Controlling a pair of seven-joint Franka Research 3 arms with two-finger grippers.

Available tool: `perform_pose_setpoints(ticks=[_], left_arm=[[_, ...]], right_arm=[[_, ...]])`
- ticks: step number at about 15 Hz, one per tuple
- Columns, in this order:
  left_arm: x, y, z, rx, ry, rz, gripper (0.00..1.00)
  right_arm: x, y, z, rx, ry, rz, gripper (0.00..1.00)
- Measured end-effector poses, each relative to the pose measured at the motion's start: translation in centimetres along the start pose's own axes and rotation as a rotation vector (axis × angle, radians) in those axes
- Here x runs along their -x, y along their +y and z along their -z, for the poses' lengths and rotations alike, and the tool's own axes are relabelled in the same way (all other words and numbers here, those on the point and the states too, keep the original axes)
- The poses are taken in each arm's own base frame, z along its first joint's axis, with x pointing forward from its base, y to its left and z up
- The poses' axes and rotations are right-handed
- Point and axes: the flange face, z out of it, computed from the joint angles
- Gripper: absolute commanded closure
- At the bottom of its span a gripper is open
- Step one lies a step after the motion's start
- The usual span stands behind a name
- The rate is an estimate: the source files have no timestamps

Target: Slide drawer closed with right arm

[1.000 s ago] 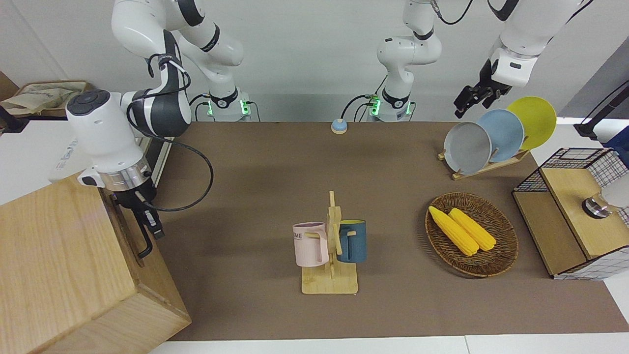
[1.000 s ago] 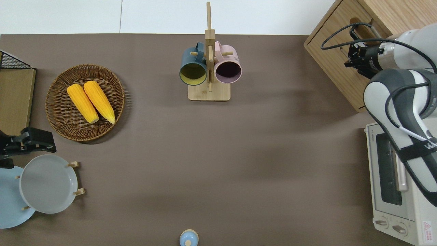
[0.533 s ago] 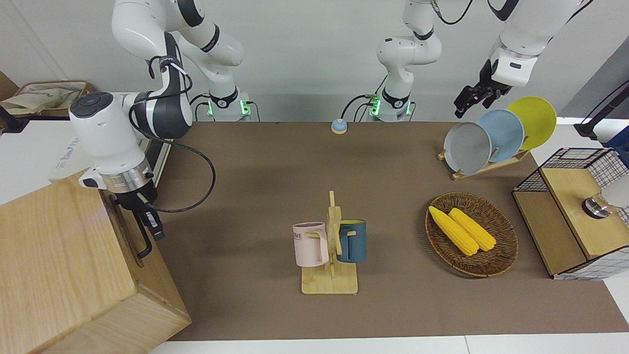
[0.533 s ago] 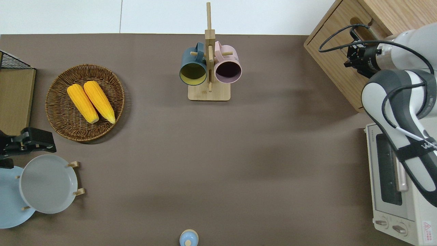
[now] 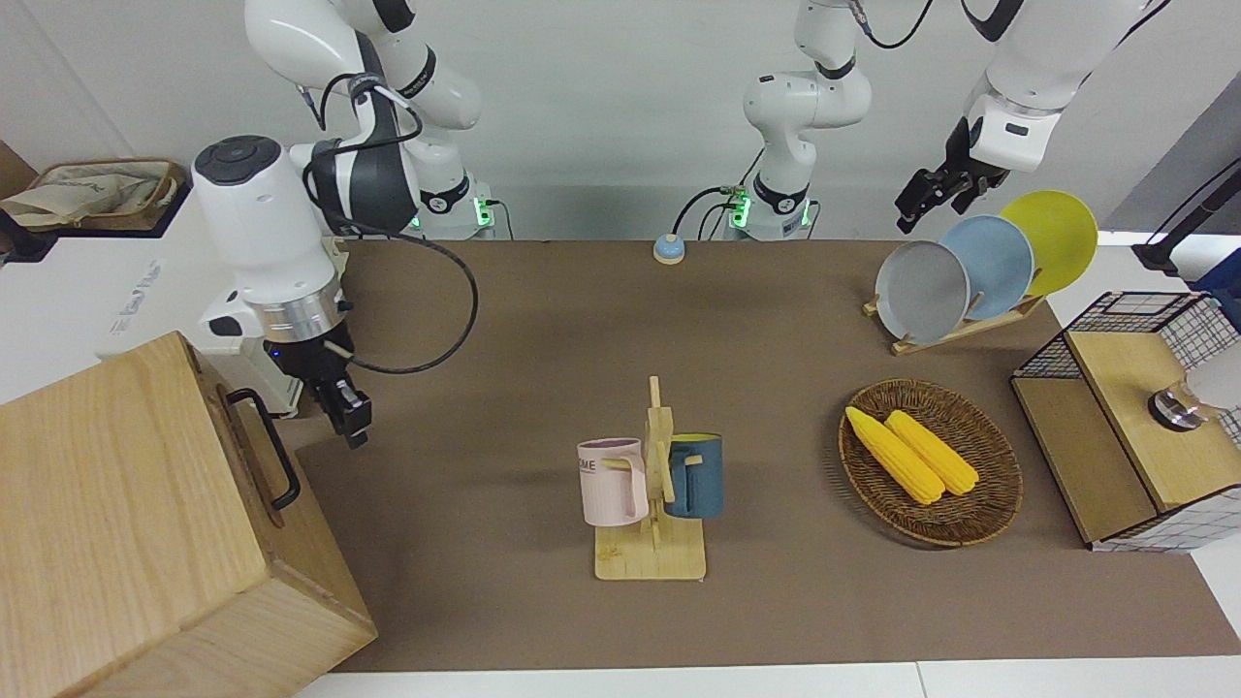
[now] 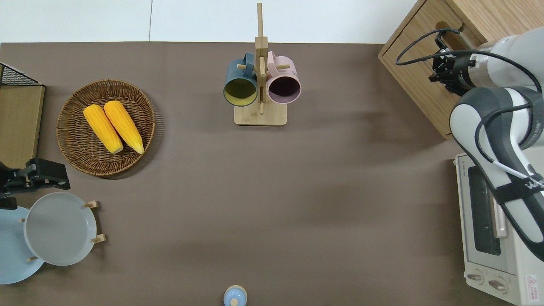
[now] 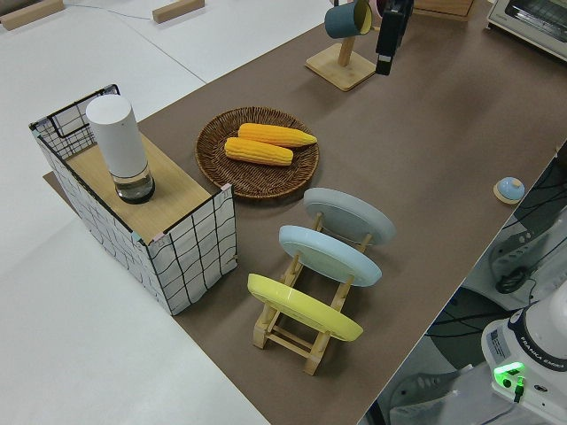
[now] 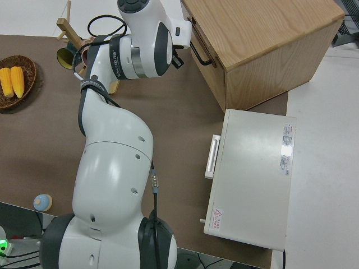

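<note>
The drawer [image 5: 238, 431] sits flush in the front of the pale wooden cabinet [image 5: 107, 504] at the right arm's end of the table. Its black bar handle [image 5: 264, 446] is free. My right gripper [image 5: 351, 419] hangs in front of the drawer, a short way off the handle, touching nothing, and its fingers are partly open and opening. In the overhead view the right gripper [image 6: 438, 73] is over the foot of the drawer front [image 6: 418, 72]. It also shows in the right side view [image 8: 176, 58] beside the handle [image 8: 201, 53]. The left arm is parked.
A white oven [image 6: 484, 221] stands beside the cabinet, nearer to the robots. A wooden mug stand [image 5: 652, 504] with two mugs is mid-table. A wicker basket of corn [image 5: 929, 460], a plate rack [image 5: 970, 267] and a wire-mesh basket [image 5: 1134, 417] stand at the left arm's end.
My right gripper has come away from the drawer handle, risen and moved out from the drawer front. The drawer stays flush. The left arm has not moved.
</note>
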Motion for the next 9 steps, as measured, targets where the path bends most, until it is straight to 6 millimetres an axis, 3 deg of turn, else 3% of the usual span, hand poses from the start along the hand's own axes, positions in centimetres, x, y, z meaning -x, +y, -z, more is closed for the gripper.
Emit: perform_pose_setpoints(ticks=[1,5,9], left_arm=[[0.0,0.0,0.0,0.000,0.000,0.000,0.01],[0.0,0.0,0.0,0.000,0.000,0.000,0.01],[0.0,0.0,0.0,0.000,0.000,0.000,0.01]], right_arm=[[1.3,-0.4,0.6,0.014,-0.006,0.048,0.014],[4.0,0.2,3.5,0.087,-0.037,0.273,0.011],[4.3,2.8,6.5,0.147,-0.058,0.541,0.011]])
